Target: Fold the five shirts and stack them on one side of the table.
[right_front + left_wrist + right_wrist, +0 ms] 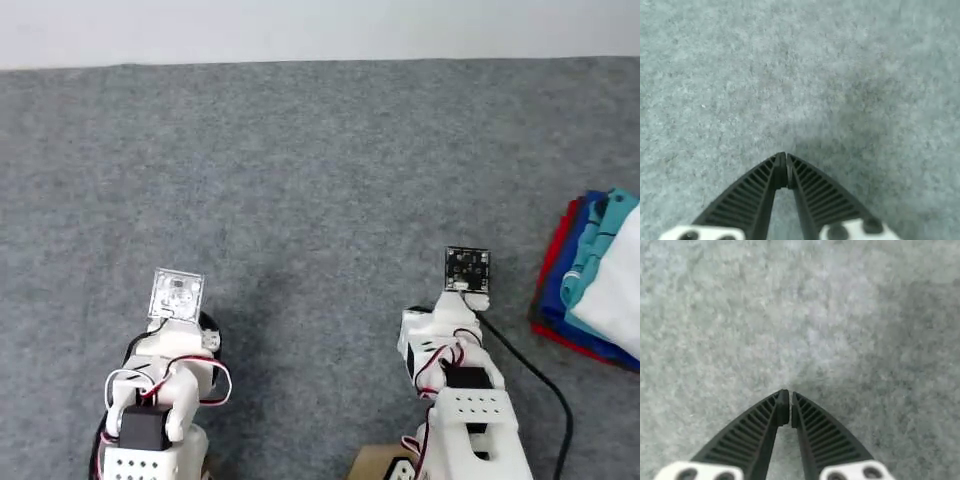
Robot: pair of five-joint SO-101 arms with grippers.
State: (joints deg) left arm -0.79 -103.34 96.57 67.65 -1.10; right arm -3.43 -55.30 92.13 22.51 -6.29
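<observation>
Both arms sit drawn back at the near edge of the grey, felt-like tabletop (300,170). Their claws point down at bare cloth.

The left claw (786,161) is closed. Its two black ribbed fingers (757,187) meet at the tips, with only a thin sliver of grey showing between them lower down. It grips nothing, and there is plain grey fabric under and ahead of it.

The right claw (789,397) is in much the same state. Its tips are drawn together with barely a hairline between them, it is empty, and the same grey surface lies all around it.

The stack of shirts (590,290) lies at the side edge of the tabletop, partly cut off by the frame. Red shows at the bottom and outer edge, then blue, then teal, with a white shirt on top. It sits out to the side of the nearer arm (455,375), level with its claw end or a little ahead of it, and well apart from it. The other arm (165,385) is much farther off across the tabletop. The nearer arm is the right and the other is the left.

A black cable (540,375) trails from the nearer arm toward the front edge.
</observation>
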